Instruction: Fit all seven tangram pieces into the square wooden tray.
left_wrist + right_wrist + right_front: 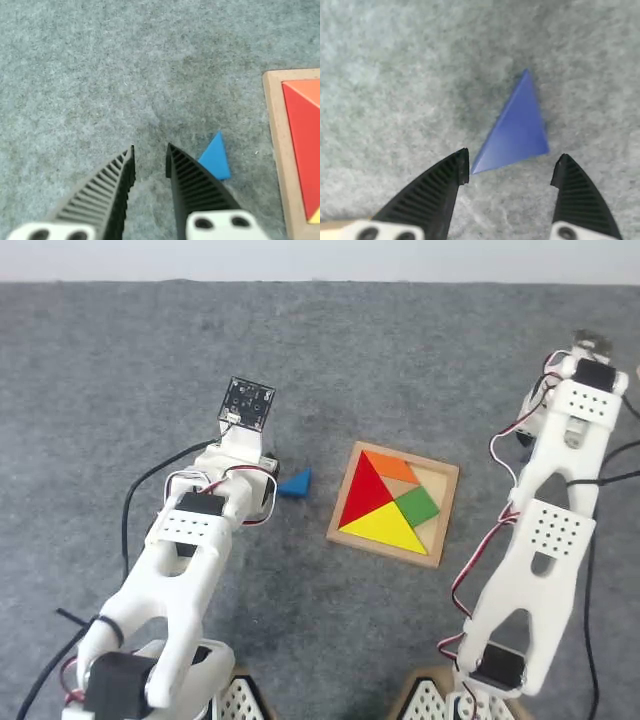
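**Fig.** Two-arm tangram fill, part done. The square wooden tray (446, 476) lies flat on the grey mat (150, 360) between the arms, turned slightly askew. Four pcs are seated flush in it: red triangle (361, 490), orange piece (392, 468), green piece (417, 505), yellow triangle (385, 528). Bare wood along the tray's right side marks the room left for the remaining pcs.

**(a)** Left gripper (150, 149): fingers narrow, a slim gap, nothing between them, tips low over the mat. The light-blue triangle (215, 157) lies flat just beside the outer face of one finger, not in the gap; contact can't be told. The piece is near the tray's left rim but apart from it. Judged: this offset suits a sideways nudge toward the tray or a re-aim before a pinch; which of the two can't be told.

**(b)** Right gripper (514, 156): fingers wide, holding nothing, one each side of the broad end of the dark-blue triangle (517, 127), which lies flat on the mat. Judged: the spread is set to clear the piece's widest part, i.e. a pre-grasp pose. One corner sits close by a fingertip, so an uneven close would likely twist the piece rather than clamp it
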Available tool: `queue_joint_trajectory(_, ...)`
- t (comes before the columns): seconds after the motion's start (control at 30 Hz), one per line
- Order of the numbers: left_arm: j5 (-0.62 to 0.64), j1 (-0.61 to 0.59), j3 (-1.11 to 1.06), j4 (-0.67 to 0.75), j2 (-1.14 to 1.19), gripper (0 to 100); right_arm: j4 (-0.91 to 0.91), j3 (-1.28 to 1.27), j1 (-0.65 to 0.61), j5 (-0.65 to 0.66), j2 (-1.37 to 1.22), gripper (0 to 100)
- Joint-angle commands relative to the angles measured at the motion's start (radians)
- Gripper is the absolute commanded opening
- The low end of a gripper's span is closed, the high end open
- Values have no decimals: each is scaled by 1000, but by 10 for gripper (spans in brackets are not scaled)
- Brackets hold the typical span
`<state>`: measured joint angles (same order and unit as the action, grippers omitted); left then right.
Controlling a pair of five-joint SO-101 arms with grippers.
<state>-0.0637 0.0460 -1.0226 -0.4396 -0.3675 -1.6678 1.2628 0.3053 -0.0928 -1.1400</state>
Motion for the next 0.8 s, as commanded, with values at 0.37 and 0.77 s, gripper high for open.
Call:
queue_joint_trajectory(0.37, -9, -3, 7, 23, -48, 106, -1, 9, 18, 18, -71, 273)
queue_joint_trajectory(0.77, -9, -3, 7, 23, -46, 106, -45, 75, 21, 186, -54, 214)
